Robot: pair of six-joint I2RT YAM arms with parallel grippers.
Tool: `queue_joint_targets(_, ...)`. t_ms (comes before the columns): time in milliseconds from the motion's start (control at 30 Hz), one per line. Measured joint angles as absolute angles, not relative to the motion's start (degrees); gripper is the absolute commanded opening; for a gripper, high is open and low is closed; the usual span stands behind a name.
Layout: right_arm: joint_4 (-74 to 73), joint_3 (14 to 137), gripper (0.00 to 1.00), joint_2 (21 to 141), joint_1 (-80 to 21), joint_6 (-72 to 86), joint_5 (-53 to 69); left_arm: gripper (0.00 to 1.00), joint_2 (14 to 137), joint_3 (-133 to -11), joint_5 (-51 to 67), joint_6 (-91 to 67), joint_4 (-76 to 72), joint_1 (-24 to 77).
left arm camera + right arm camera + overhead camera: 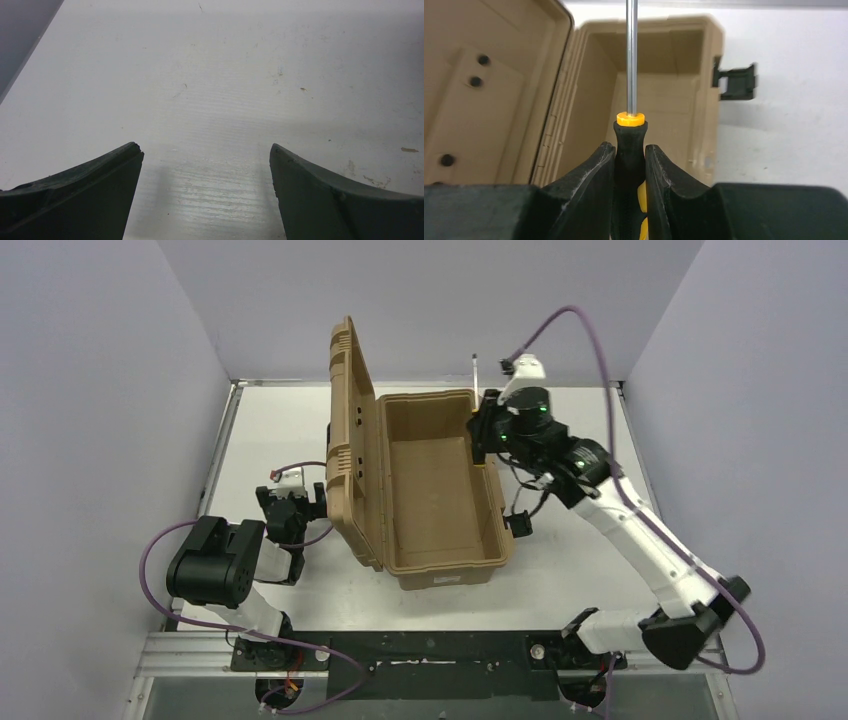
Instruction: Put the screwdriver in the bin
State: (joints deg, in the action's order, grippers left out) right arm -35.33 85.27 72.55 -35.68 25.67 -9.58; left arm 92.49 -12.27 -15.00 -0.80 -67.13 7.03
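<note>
While the right end effector [630, 150] is clamped on the black handle of the screwdriver [629, 134], the step in hand is, by my reading, the carry over the bin [445, 568] and the release. The top view puts the tool at the bin's far right corner, about over the right rim, with the thin shaft pointing up past the far wall. I cannot tell whether the handle is fully above the cavity. In the wrist view the shaft runs straight away from the fingers, with the yellow-orange collar just beyond their tips and the open cavity behind it.

The lid [350, 440] stands upright on the left side, so the opening is wide and unobstructed. To do this well, I would bring the wrist toward the middle of the cavity before letting go, since a drop at the rim could send the tool onto the worktop [280, 430]. Lowering it and tipping the shaft along the bin's long axis should let it settle flat rather than bounce. The wrist passes near the right wall and the black latch [736, 82], so the approach should come from above, not from the side.

The left end effector [206, 150] is spread wide with nothing between its fingers, near bare worktop to the left of the lid. It plays no part in this step.
</note>
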Motion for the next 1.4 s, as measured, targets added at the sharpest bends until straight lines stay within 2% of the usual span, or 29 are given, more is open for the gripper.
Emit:
queue_joint_targets(367, -31.8, 78.9, 0.00, 103.1, -39.1, 27.9, -4.9, 0.97, 92.5, -12.3, -15.0, -0.8, -67.1, 7.0)
queue_joint_targets(667, -28.8, 78.8, 0.00, 113.1, -39.1, 28.8, -2.9, 0.97, 92.5, -12.3, -15.0, -0.8, -67.1, 7.0)
queue_joint_targets(733, -28.1, 79.5, 0.07, 113.9, -39.1, 29.2, -3.0, 0.97, 92.5, -12.3, -15.0, -0.8, -67.1, 7.0)
queue_joint_targets(800, -26.5, 79.6, 0.18, 114.3, -39.1, 29.4, -2.9, 0.97, 92.5, -12.3, -15.0, -0.8, -67.1, 7.0)
queue_joint_targets(833, -26.2, 79.6, 0.33, 114.7, -39.2, 29.5, -3.0, 0.97, 92.5, -12.3, -15.0, -0.8, -67.1, 7.0)
queue_joint_targets(867, -26.1, 79.7, 0.44, 114.7, -39.2, 29.5, -3.0, 0.97, 92.5, -12.3, -15.0, -0.8, -67.1, 7.0)
queue_joint_targets(933, -25.8, 79.7, 0.60, 114.7, -39.2, 30.1, -3.0, 0.97, 92.5, -12.3, -15.0, -0.8, -67.1, 7.0)
queue_joint_targets(1100, -25.4, 80.1, 0.74, 114.7, -39.6, 30.6, -3.2, 0.97, 92.5, -12.3, -15.0, -0.8, -67.1, 7.0)
queue_joint_targets(1233, -27.5, 80.6, 0.99, 114.0, -39.6, 30.3, -4.3, 0.97, 92.5, -12.3, -15.0, -0.8, -67.1, 7.0)
queue_joint_targets(1400, -30.9, 82.8, 1.00, 108.6, -39.8, 27.9, -5.2, 0.97, 92.5, -12.3, -15.0, -0.8, -67.1, 7.0)
